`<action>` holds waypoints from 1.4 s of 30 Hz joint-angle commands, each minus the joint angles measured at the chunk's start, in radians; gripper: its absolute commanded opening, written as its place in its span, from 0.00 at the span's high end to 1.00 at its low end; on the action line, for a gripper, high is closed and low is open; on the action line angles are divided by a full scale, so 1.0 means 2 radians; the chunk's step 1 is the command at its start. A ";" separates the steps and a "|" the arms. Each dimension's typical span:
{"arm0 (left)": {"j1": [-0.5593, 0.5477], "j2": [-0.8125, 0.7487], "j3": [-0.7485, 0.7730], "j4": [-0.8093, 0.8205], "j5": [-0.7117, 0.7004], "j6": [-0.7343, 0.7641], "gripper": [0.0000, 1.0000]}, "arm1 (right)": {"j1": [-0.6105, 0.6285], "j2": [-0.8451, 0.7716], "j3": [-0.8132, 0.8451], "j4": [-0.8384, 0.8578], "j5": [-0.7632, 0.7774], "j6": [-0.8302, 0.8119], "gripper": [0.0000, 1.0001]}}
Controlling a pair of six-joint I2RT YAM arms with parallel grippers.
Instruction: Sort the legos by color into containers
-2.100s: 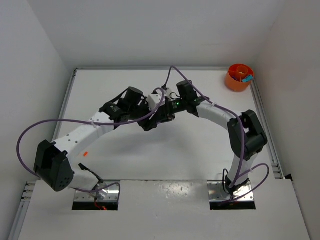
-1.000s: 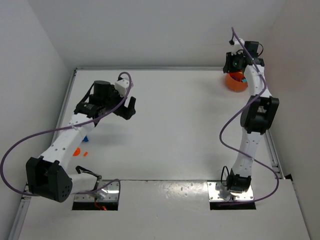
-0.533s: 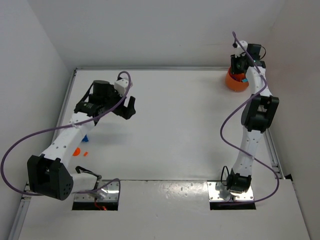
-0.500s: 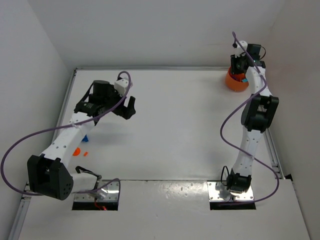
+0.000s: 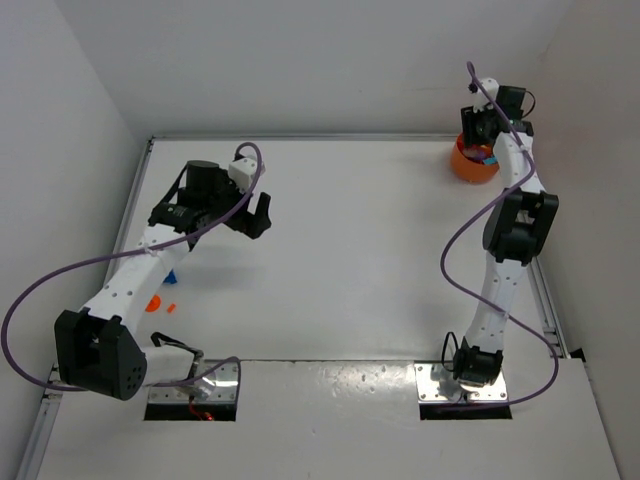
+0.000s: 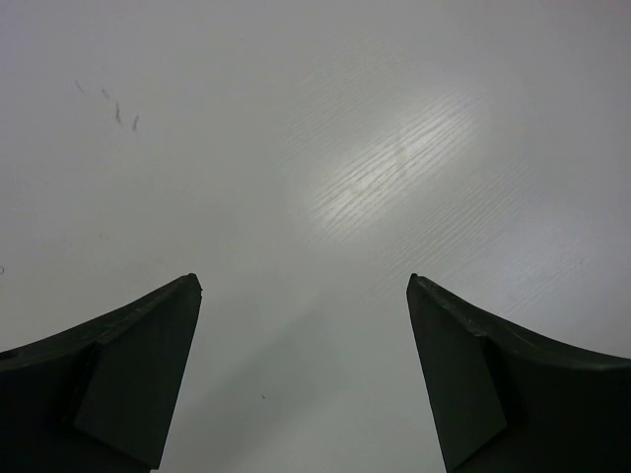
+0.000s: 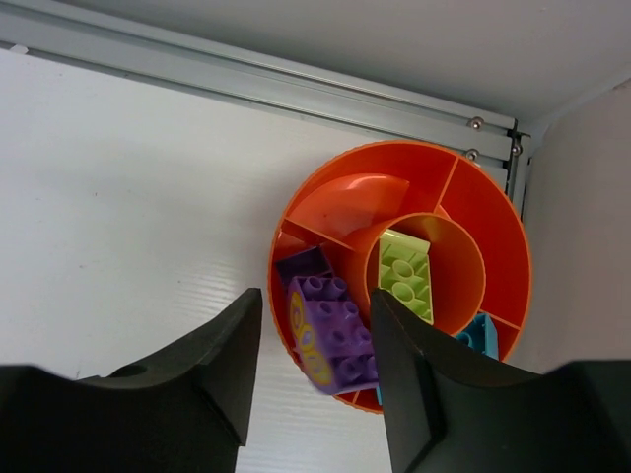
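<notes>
The round orange container [image 7: 498, 222] with divider walls sits in the table's far right corner [image 5: 463, 166]. My right gripper [image 7: 315, 296] hangs just above its near rim, jaws apart. A purple lego [image 7: 340, 330] lies loose between them, tilted over the rim, with a clear gap to the left finger. Another purple lego [image 7: 304, 263] lies in the compartment below it. A lime lego [image 7: 406, 274] fills the middle cup and a cyan lego [image 7: 480, 335] sits in a side compartment. My left gripper [image 6: 304, 281] is open over bare table. A blue lego [image 5: 170, 277] and orange legos [image 5: 153, 303] lie beside the left arm.
A metal rail [image 7: 246, 84] and the white walls run close behind and to the right of the container. The left gripper [image 5: 258, 215] hovers over the left half of the table, far from the tub.
My right jaws have spread and the purple lego has come free over the tub. The right wrist moved far across to the tub. The left arm has moved left.
</notes>
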 commanded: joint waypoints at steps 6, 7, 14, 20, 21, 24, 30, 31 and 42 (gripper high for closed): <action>0.010 -0.019 0.002 0.013 -0.010 -0.011 0.08 | -0.003 -0.039 -0.003 0.023 -0.003 -0.009 0.51; 0.016 -0.019 0.002 0.013 -0.016 -0.011 0.08 | -0.003 -0.047 -0.009 0.023 -0.013 -0.009 0.51; 0.055 -0.051 -0.009 0.008 -0.044 -0.025 0.00 | -0.003 -0.132 -0.101 0.058 -0.044 0.005 0.51; 0.092 -0.034 0.014 -0.036 -0.062 -0.037 0.00 | -0.003 -0.137 -0.089 0.016 -0.049 0.015 0.51; 0.098 -0.034 0.020 -0.041 -0.062 -0.041 0.00 | -0.003 -0.137 -0.089 0.016 -0.049 0.015 0.51; 0.112 -0.029 0.025 -0.054 -0.075 -0.047 0.00 | 0.002 -0.137 -0.089 0.011 -0.049 0.034 0.51; 0.132 -0.003 0.052 -0.094 -0.174 -0.056 0.00 | 0.007 -0.159 -0.108 -0.005 -0.073 0.073 0.51; 0.132 0.001 0.057 -0.103 -0.184 -0.056 0.00 | 0.007 -0.165 -0.122 -0.011 -0.090 0.073 0.51; 0.168 -0.034 -0.004 -0.166 -0.161 0.122 0.00 | 0.017 -0.299 -0.295 -0.074 -0.222 0.064 0.29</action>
